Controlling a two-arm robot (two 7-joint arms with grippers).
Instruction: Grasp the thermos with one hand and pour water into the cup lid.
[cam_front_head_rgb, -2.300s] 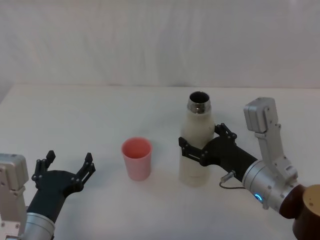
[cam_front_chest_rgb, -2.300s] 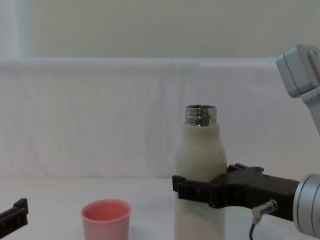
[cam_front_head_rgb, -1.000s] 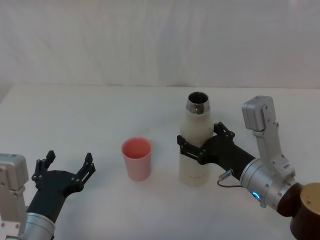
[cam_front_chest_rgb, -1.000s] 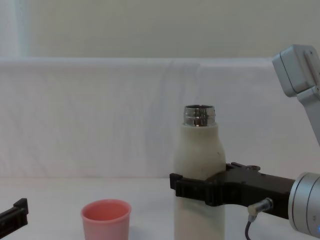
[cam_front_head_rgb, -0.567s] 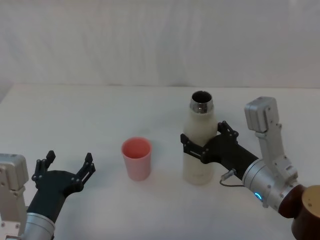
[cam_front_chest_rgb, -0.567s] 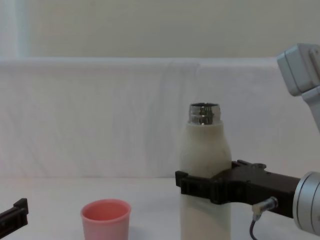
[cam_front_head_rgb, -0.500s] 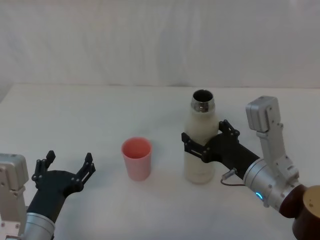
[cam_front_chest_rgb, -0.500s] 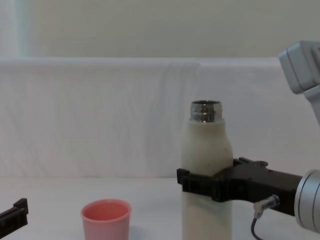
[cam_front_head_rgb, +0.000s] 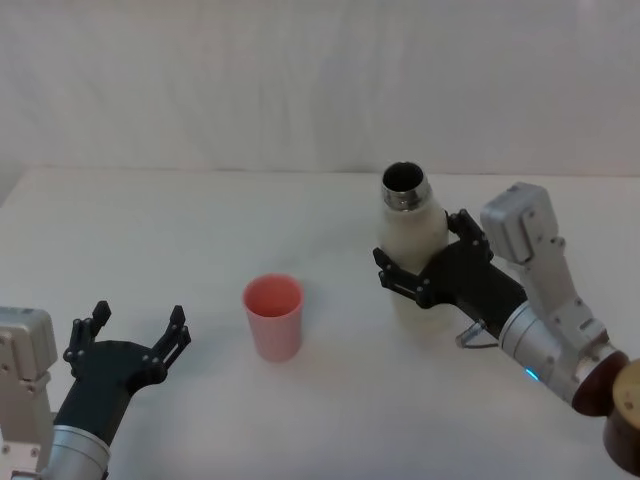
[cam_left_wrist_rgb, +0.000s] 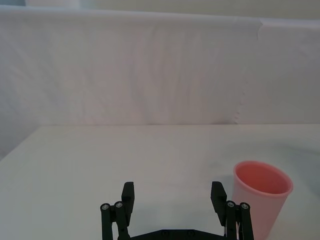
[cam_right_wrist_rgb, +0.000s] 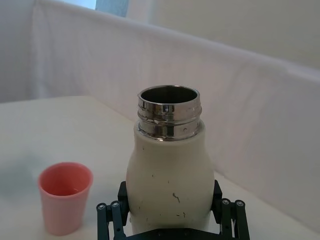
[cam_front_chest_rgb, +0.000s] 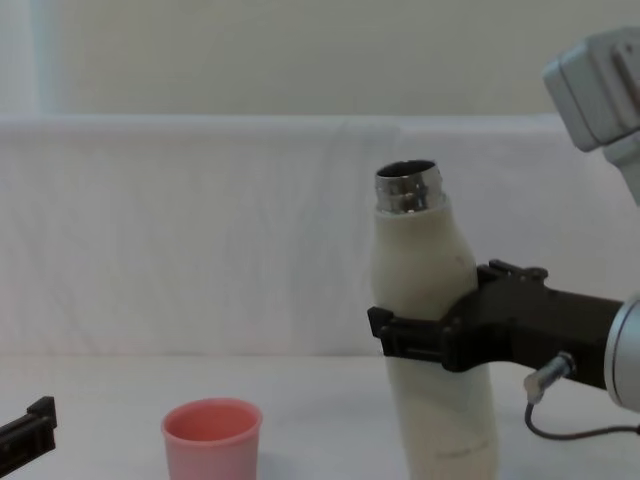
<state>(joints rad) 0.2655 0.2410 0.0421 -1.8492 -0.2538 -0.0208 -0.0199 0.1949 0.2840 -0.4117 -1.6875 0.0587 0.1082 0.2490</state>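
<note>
Right fingers: I see the black fingers (cam_right_wrist_rgb: 111, 216) of my right gripper (cam_front_head_rgb: 432, 268) clamped around the middle of the thermos (cam_front_head_rgb: 413, 262), one on each side of its cream body.
Left fingers: my left gripper (cam_front_head_rgb: 128, 338) sits parked at the lower left of the head view, fingers spread wide and holding nothing.
Thermos position: centre right in the head view. In the chest view the thermos (cam_front_chest_rgb: 432, 350) stands right of centre, leaning with its steel neck tipped toward the left of the frame. I cannot tell whether its base touches the table (cam_front_head_rgb: 200, 230).
Cup lid position: the pink cup lid (cam_front_head_rgb: 273, 316) stands upright on the table, left of centre in the head view, well apart from the thermos.
Thermos contents: the mouth is open and dark inside; I cannot see any water level.
Cup lid contents: in the right wrist view the cup lid (cam_right_wrist_rgb: 65, 203) looks empty, so I judge no water has been poured.
Risk, spill: the mouth is not over the cup lid, so tilting further here would likely pour water onto the table.
Risk, slip: the matte body is smooth and rounded, so I judge it could twist in the grip while tipping.
Risk, knock: the cup lid looks light, and a bump from the neck could topple it.
</note>
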